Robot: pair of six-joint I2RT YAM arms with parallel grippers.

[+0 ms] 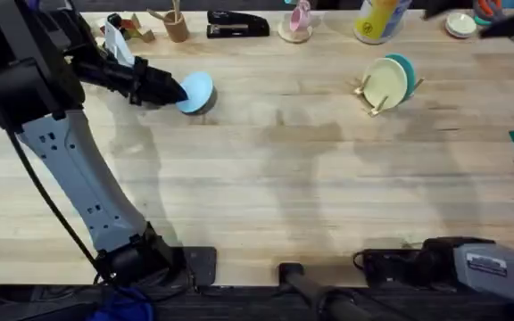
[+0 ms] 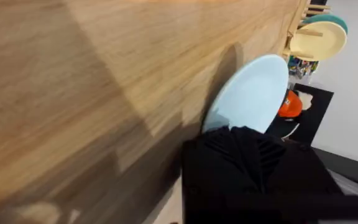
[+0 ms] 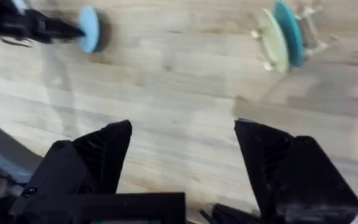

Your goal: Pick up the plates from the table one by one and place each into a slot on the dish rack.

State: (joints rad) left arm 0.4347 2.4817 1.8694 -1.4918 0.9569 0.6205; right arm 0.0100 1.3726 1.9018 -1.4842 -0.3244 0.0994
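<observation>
Light blue, the plate (image 1: 196, 92) we are handling sits in our left pincer (image 1: 178, 90), whose black fingers are pressed onto its rim; the plate is tilted up on edge rather than lying flat, over the far left part of the table (image 1: 266, 187). In the left wrist view the plate (image 2: 248, 94) rises from between the dark fingers (image 2: 253, 158), its shadow falling on the wood beside it.

Across the table, toward the far right, we see the dish rack (image 1: 375, 100) of thin light-wood sticks, with a pale yellow plate (image 1: 386, 83) and a teal plate (image 1: 406, 69) standing upright in it, one just behind the other. The right wrist view shows the same pair, yellow (image 3: 273, 42) in front of teal (image 3: 289, 33).

Our right pincer (image 3: 182, 155) is spread wide and holds nothing, with bare wood showing between its two fingers; it is raised high over the far right edge of the table.

Between the held plate and the rack the wooden surface is open. Along the far edge stand a black stapler (image 1: 236, 24), a wooden cup of sticks (image 1: 176, 25) and a yellow bottle (image 1: 380, 20). We cannot read the label on the right arm or the bottle's print.
</observation>
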